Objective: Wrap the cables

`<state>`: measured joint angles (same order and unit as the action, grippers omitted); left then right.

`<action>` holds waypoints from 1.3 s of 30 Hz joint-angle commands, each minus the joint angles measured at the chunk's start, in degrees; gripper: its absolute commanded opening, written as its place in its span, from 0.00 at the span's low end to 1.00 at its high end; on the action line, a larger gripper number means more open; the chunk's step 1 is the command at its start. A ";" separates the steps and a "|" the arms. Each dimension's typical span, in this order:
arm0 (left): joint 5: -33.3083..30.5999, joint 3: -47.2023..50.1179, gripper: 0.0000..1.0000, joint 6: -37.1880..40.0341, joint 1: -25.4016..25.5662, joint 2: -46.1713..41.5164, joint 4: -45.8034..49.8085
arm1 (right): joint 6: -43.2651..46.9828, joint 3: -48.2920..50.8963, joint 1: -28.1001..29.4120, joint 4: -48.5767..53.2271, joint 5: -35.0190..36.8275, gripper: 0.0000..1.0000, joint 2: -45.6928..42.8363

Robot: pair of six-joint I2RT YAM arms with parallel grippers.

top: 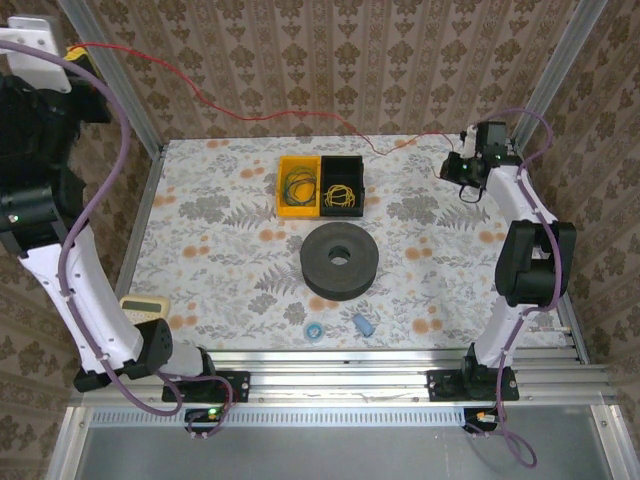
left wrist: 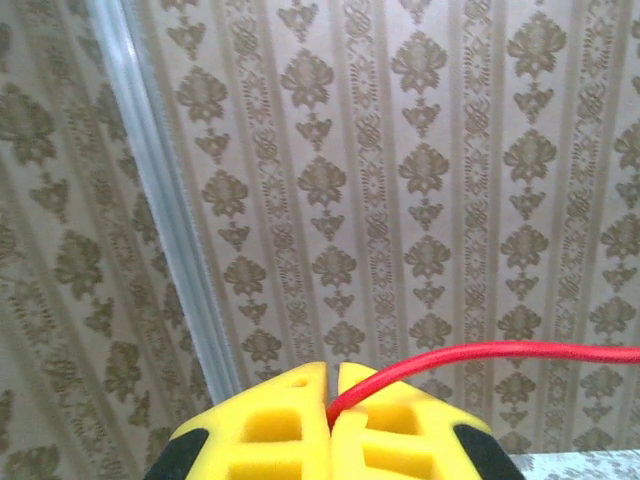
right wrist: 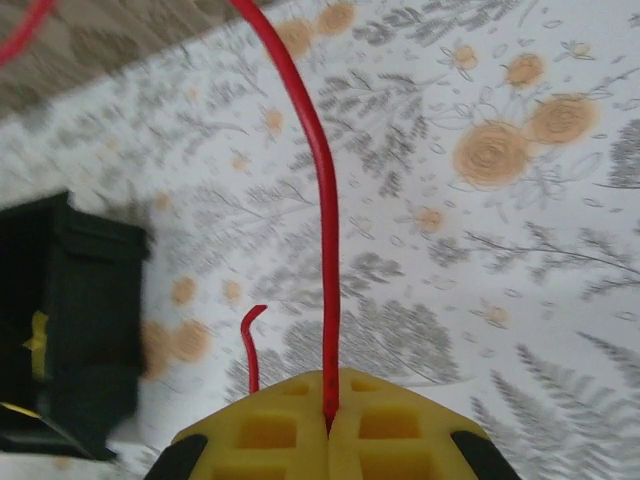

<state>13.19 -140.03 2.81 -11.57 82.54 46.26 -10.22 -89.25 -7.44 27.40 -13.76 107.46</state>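
Red cable (top: 260, 115) is strung btwn your two grippers along the far edge of the table (top: 200, 250), off the spool. L gripper (top: 76, 52) sits high above the far-left corner; in the left wrist view its yellow fingertips (left wrist: 270, 425) are pressed together on the cable (left wrist: 480, 352), which leaves the seam and runs off to the right against the wallpaper. From there it sags down across the back wall and dips near the far edge by the bins; can't tell if that dip touches the table. It then rises to the R gripper (top: 455, 165), low by the far-right corner. R wrist view: jaws clamped on the cable (right wrist: 322, 200) too, w/ a short free end (right wrist: 250, 335) curling out just beside the tips (right wrist: 400, 425) over the floral surface. Dark grey spool (top: 340, 260) lies flat at mid-table, well apart from the cable. Just beyond it, toward the far edge, a yellow bin (top: 284, 205) w/ green coiled wires (top: 297, 184) touches a black bin (top: 356, 165) w/ yellow coiled wires (top: 342, 192). Near the near edge you've got a small blue ring (top: 315, 331) and a blue cylinder (top: 363, 324).
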 commanded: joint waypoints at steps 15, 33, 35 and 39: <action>5.66 -1.33 0.00 -6.16 -9.66 -1.90 -3.35 | 34.57 5.24 -1.04 -13.34 41.68 0.00 3.75; 6.10 -5.14 0.00 -7.38 -14.67 -1.68 -2.23 | 47.38 8.14 -2.97 -34.42 44.30 0.00 7.45; 6.17 -5.58 0.00 -7.84 -15.29 -1.43 -2.31 | 47.03 8.21 -3.10 -34.96 44.37 0.00 7.89; 7.02 -6.55 0.00 -8.91 -16.78 -0.73 -2.43 | 47.11 7.95 -3.02 -35.83 44.46 0.00 8.92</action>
<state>22.72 -144.49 -3.36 -26.41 81.91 47.42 36.29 -82.04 -8.69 -7.25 26.46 114.04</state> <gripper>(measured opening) 0.066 0.065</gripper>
